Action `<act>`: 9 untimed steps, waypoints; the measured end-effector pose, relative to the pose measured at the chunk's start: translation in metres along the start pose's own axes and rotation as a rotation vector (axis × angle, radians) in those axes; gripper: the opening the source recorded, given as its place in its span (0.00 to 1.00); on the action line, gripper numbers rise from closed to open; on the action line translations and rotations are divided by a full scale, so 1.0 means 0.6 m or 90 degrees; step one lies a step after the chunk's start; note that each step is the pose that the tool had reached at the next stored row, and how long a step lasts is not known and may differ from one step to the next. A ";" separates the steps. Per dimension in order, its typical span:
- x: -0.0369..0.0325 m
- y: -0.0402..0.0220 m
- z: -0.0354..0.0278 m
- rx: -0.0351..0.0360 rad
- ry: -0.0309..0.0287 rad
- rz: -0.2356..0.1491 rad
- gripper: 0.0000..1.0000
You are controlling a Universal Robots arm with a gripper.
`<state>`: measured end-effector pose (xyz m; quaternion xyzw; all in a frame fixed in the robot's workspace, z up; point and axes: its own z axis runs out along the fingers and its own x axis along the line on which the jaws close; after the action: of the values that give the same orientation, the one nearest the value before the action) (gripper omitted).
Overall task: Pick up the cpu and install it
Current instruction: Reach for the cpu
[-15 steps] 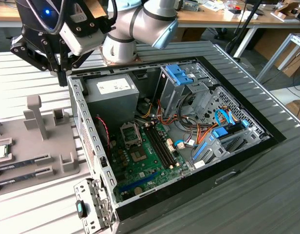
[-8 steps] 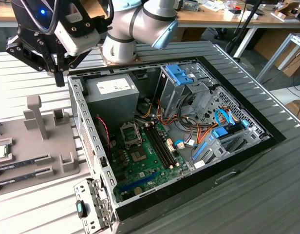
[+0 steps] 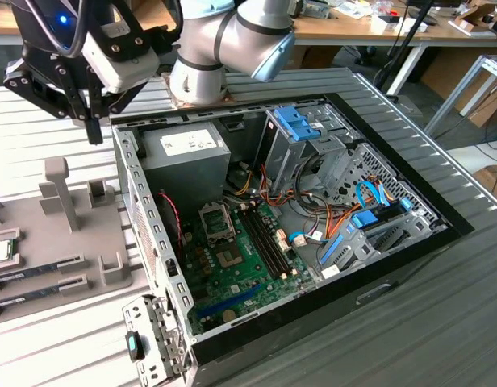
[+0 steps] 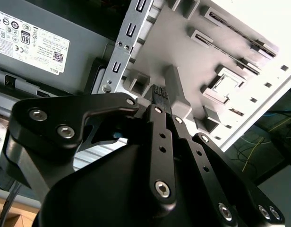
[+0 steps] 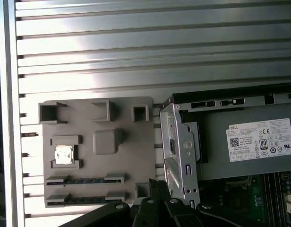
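The claw (image 3: 93,131) hangs clenched above the table, its black fingers (image 4: 159,92) pressed tip to tip with nothing between them. It is close to the edge of the grey holder plate (image 5: 122,163) that faces the open computer case (image 3: 329,105). The cpu (image 5: 64,154) lies silvery top up in a square pocket on the plate, well apart from the claw. Two memory sticks (image 5: 84,180) rest in slots on the plate just beside that pocket. The grey power supply (image 5: 249,146) sits in the corner of the case nearest the plate.
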<state>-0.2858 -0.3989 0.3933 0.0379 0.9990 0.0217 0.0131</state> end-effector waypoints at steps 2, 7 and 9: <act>0.002 0.000 0.000 0.0000 0.0000 0.000 0.11; 0.008 -0.001 0.000 0.0000 0.0000 0.000 0.11; 0.011 -0.001 0.000 0.0000 0.0000 0.000 0.11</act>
<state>-0.2924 -0.3989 0.3933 0.0379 0.9990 0.0217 0.0131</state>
